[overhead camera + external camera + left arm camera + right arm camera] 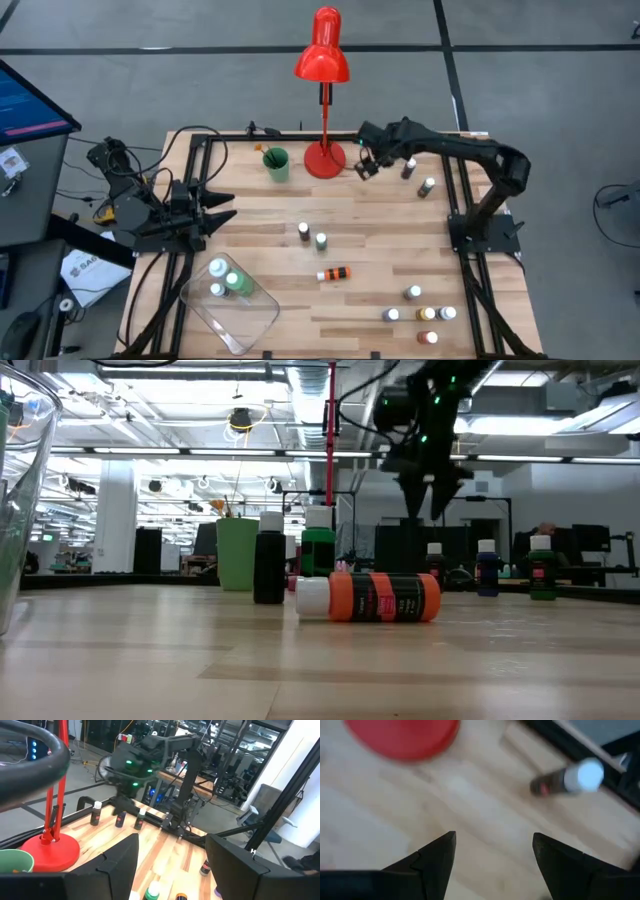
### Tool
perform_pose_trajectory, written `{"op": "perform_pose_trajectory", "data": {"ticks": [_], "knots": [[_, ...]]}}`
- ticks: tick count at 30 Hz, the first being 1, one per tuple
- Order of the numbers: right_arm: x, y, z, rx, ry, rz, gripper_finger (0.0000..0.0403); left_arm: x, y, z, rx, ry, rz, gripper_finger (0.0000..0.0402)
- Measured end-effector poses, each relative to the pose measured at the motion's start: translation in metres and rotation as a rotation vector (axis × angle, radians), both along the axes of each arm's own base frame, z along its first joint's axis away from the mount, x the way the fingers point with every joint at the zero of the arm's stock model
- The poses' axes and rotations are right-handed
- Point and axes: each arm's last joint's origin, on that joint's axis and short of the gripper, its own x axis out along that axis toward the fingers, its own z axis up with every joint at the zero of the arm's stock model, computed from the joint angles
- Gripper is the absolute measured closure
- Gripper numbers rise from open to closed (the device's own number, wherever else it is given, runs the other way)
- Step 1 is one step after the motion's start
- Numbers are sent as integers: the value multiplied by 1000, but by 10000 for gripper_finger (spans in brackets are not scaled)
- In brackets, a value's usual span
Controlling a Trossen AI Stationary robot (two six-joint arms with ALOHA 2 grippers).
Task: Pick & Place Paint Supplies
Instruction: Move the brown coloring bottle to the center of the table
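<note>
Small white-capped paint bottles stand about the wooden table: a dark one and a green one mid-table, two at the far right, and several at the near right. An orange bottle lies on its side. My right gripper hangs open above the far middle of the table, between the red lamp base and a bottle, fingers slanting down with nothing between them. At the left edge my left gripper waits open, level and clear of everything.
A clear plastic tray at the near left holds three bottles. A green cup stands at the far edge beside the red lamp. Black frame rails border the table's left and right sides. Bare wood lies mid-table.
</note>
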Motion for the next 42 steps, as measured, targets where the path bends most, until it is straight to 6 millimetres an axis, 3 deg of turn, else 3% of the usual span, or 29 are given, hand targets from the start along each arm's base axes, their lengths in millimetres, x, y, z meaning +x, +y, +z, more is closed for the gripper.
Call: {"op": "perform_pose_trajectory", "data": {"ticks": [5, 8, 16, 26, 29, 32, 36, 42], "knots": [[-10, -40, -7, -27, -35, -92, 142, 0, 0, 0, 0, 0, 0, 179], [-20, -54, -7, -31, -33, -137, 142, 0, 0, 0, 0, 0, 0, 179], [-31, -76, -11, -51, -45, -196, 142, 0, 0, 0, 0, 0, 0, 179], [-22, -97, -49, -38, 53, -191, 142, 0, 0, 0, 0, 0, 0, 179], [-20, -95, -65, 30, 78, -173, 147, 0, 0, 0, 0, 0, 0, 179], [-14, -94, -58, 5, 28, -158, 160, 0, 0, 0, 0, 0, 0, 179], [-13, -91, -67, 66, 43, -143, 174, 0, 0, 0, 0, 0, 0, 179], [5, -56, -55, 80, 53, 9, 182, 0, 0, 0, 0, 0, 0, 179]]}}
